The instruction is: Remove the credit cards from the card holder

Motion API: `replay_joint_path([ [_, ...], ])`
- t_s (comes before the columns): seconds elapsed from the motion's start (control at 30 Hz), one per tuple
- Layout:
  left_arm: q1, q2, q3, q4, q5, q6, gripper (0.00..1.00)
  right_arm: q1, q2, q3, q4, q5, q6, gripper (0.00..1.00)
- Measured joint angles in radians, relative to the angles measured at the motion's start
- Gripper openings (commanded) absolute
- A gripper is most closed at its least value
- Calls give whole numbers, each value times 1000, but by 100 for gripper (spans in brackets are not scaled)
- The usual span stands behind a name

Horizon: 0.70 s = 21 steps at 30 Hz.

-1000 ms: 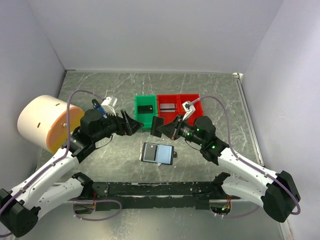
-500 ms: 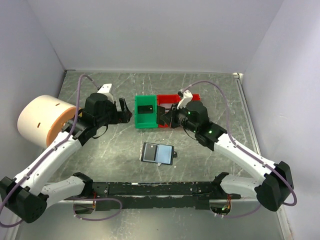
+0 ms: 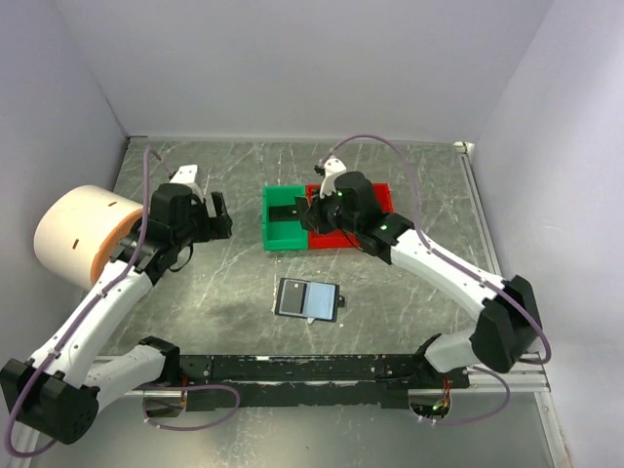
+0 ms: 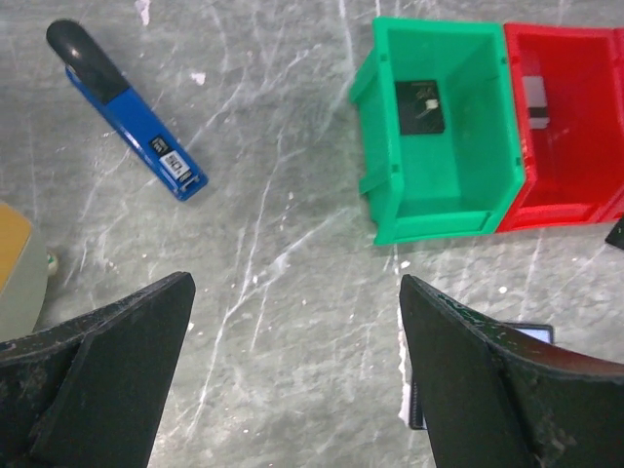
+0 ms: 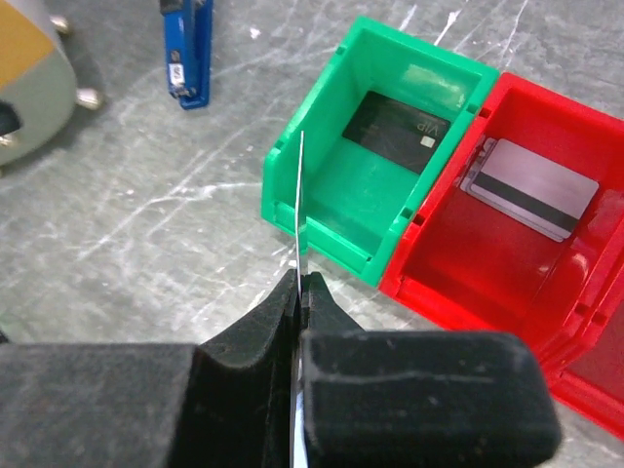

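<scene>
Edgewise, thin black credit card (image 5: 301, 185) clamped in closed right tool (image 5: 299, 288), near green bin (image 5: 322, 107); left tool (image 4: 294, 292) agape, empty.

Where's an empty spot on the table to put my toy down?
Bare tabletop runs behind the green bin and red bins to the back wall, and between green bin and card holder. It's crowded over the bins, under the right arm.

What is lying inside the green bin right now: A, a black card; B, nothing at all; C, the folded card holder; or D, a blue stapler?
A: a black card lies flat on the floor of the green bin, while the card holder sits outside it, well apart.
</scene>
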Motion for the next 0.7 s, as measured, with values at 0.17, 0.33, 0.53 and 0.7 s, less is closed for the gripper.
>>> replay_joint_path([
  [0.17, 2, -69, -133, 32, -18, 13, 97, 32, 138, 37, 10, 51, -118, 0],
  [0.33, 3, -63, -160, 38, -19, 42, 94, 65, 292, 128, 4, 109, -285, 0],
  [0.53, 3, -41, -159, 39, -28, 54, 95, 89, 444, 238, 18, 179, -489, 0],
  [0.7, 3, -47, -159, 37, -58, 53, 96, 95, 503, 246, 70, 224, -648, 0],
])
